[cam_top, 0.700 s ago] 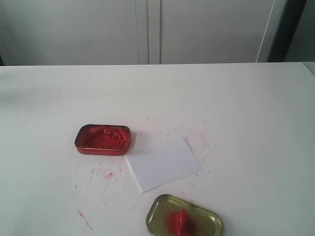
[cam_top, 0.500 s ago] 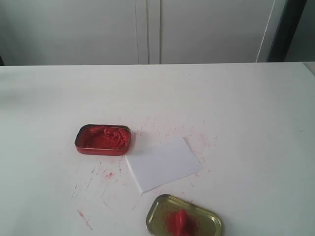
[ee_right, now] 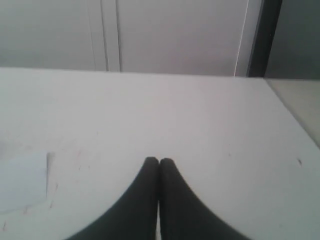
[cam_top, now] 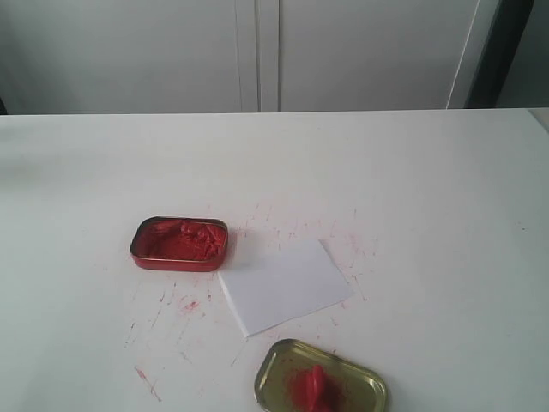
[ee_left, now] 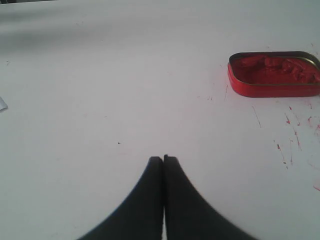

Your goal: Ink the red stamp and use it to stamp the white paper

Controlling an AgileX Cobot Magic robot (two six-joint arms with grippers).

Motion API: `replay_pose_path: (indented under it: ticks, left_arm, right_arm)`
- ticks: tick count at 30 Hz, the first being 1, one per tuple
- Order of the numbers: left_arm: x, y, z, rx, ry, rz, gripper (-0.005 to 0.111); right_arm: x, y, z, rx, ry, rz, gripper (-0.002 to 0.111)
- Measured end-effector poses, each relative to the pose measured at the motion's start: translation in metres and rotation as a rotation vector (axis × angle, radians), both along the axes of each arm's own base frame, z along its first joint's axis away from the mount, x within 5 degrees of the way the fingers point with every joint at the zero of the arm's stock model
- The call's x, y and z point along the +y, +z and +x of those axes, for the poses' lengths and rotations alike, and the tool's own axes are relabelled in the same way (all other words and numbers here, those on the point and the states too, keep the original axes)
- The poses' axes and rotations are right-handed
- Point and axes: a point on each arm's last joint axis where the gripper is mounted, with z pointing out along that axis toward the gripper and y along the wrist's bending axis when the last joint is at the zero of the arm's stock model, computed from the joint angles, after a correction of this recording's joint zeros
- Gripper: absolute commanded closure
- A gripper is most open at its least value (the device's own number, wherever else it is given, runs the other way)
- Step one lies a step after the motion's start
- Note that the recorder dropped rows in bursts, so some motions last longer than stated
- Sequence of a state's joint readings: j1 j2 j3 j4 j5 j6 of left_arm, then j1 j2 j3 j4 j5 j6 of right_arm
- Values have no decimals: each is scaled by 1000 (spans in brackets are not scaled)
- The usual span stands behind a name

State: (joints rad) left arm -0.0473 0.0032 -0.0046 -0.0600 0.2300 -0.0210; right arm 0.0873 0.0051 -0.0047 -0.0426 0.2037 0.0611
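While left gripper [ee_left: 163, 159] and right gripper [ee_right: 159, 161] each show fingers pressed together and empty, the red stamp [cam_top: 316, 384] lies unheld.
On the table [cam_top: 429, 215]: open red ink tin [cam_top: 179, 244]; white paper [cam_top: 285, 286], blank, just beside at its 4 o'clock; gold lid [cam_top: 321, 388] near the paper's 5 o'clock, the stamp lying inside on a red smear.

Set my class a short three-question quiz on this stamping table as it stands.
1. True or false: the paper is blank and the ink tin is open.
2. The stamp lies: A in the ink tin; B in the gold lid; C on the paper.
3. Fill in: the left gripper and right gripper are both ___.
Key: 1 true; 2 B; 3 shut.
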Motion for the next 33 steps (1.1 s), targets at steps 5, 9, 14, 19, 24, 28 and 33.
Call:
replay_pose_path:
  ticks: [5,9,14,19,24,28,33]
  left_arm:
    - [0,0,0,0,0,0,107]
    - [0,0,0,0,0,0,107]
    - [0,0,0,0,0,0,107]
    - [0,0,0,0,0,0,107]
    - [0,0,0,0,0,0,107]
    - [0,0,0,0,0,0,107]
    - [0,0,0,0,0,0,107]
  right_arm:
    - [1,17,0,-184,8,15,108]
    - [1,30,-1,-326,14,27,108]
    - [1,39,-4,-427,18,38,108]
    - [1,42,-5,-469,20,42,108]
    - [1,44,-6,-492,21,41,108]
    - [1,43,-6,-483,21,40,108]
    - [1,48,-5,-385,14,42,108]
